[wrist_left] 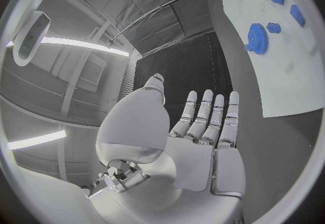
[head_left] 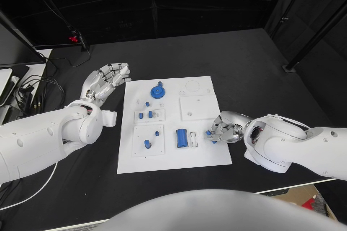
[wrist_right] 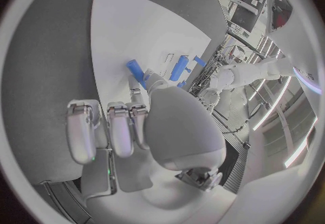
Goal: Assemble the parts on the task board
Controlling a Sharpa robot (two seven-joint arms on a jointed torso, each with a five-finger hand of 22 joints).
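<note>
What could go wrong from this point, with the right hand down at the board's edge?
1. The right hand seems to pinch a small blue part at its fingertips; the hold looks slight, so the part might slip.
2. That hand sits close to the blue cylinder on the task board; a sweep inward may knock it.
3. The left hand hovers open beside the board, so nothing steadies the board if it is pushed.

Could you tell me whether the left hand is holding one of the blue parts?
No, the left hand lies open beside the task board with nothing in it.
</note>
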